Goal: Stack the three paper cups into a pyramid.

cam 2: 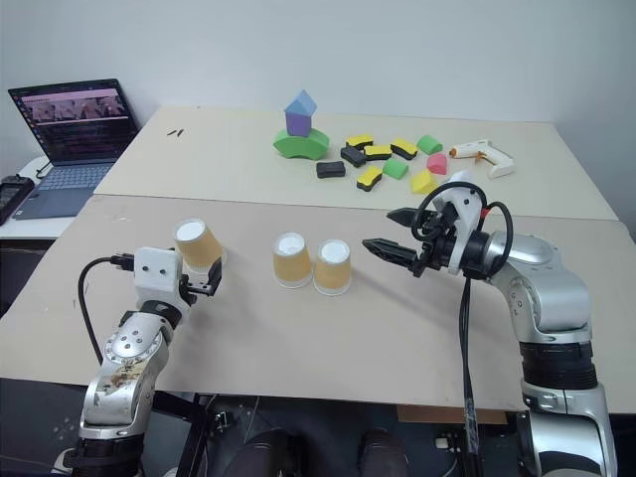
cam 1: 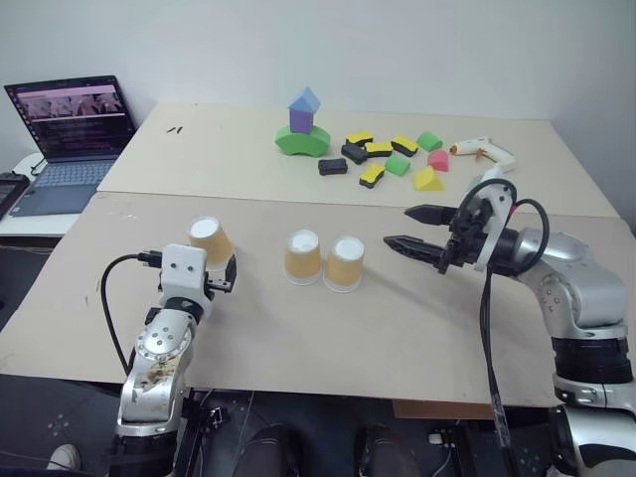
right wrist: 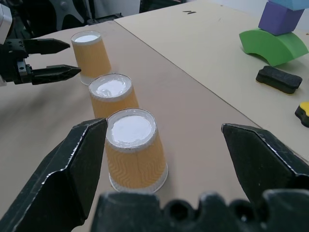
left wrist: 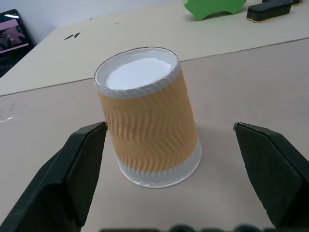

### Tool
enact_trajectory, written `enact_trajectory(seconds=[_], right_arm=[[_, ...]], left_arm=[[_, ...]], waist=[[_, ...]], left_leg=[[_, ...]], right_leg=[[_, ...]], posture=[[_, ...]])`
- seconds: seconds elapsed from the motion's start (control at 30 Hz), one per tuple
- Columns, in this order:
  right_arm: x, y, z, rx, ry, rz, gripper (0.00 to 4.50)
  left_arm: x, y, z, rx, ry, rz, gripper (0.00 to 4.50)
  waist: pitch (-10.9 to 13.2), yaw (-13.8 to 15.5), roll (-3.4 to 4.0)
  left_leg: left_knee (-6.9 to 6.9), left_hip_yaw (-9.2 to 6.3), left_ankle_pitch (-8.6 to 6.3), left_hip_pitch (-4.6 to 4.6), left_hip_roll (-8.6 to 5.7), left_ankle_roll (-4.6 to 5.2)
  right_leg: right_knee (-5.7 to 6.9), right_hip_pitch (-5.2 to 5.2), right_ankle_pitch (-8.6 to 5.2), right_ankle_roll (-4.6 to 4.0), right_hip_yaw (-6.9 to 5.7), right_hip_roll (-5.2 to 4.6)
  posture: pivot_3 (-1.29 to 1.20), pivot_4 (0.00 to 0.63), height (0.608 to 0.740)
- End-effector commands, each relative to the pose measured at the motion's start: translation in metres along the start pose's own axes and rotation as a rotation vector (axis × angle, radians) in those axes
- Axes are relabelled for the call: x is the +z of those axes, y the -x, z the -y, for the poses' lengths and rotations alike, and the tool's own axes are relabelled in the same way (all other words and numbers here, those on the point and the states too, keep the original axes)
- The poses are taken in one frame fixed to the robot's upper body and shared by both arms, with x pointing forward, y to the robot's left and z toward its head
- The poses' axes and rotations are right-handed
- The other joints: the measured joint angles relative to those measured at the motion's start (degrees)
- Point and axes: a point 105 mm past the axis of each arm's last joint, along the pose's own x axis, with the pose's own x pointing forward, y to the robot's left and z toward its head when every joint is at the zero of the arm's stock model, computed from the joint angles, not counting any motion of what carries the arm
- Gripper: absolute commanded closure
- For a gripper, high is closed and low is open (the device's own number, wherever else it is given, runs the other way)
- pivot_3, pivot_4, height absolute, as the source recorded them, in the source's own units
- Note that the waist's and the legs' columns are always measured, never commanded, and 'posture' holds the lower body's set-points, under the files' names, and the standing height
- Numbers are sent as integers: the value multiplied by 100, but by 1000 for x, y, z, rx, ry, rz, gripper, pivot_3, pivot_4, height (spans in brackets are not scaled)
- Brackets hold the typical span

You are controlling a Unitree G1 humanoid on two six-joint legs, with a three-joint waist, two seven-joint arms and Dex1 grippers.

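Observation:
Three tan paper cups stand upside down, white bases up, on the near table, none resting on another. The left cup [cam 1: 210, 239] stands apart; the middle cup [cam 1: 302, 255] and the right cup [cam 1: 345, 262] are close side by side. My left gripper [cam 1: 224, 274] is open and level just short of the left cup [left wrist: 147, 121], which shows between its fingers [left wrist: 72, 174] without touching them. My right gripper [cam 1: 397, 227] is open, to the right of the right cup [right wrist: 135, 154] and pointing toward it, with nothing held.
On the far table are a green, purple and blue block tower [cam 1: 302, 129], several loose foam blocks [cam 1: 388, 159] and a white glue gun [cam 1: 482, 151]. A laptop [cam 1: 70, 129] sits open at the far left. A seam [cam 1: 348, 204] divides the two tables.

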Motion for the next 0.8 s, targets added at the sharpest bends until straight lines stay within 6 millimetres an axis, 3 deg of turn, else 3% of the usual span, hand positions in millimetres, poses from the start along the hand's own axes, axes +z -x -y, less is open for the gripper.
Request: enact_trajectory(seconds=[0.03,0.47,0.8], right_arm=[[16,6,1,-9,64,37,95],[18,8,7,-56,70,47,95],[16,10,7,-76,66,42,95]], left_arm=[[17,-4,-10,23,5,70,0],[31,-38,-19,-117,118,91,0],[34,-43,-21,-118,87,98,0]], waist=[[0,6,0],[0,3,-1],[1,4,-1]], left_leg=[[0,0,0,0,0,0],[3,1,1,-1,0,0],[3,3,1,0,0,0]], right_leg=[[0,0,0,0,0,0],[-1,1,-1,2,-2,12],[-2,1,-1,3,0,18]], posture=[[0,150,705],[0,150,705],[0,150,705]])
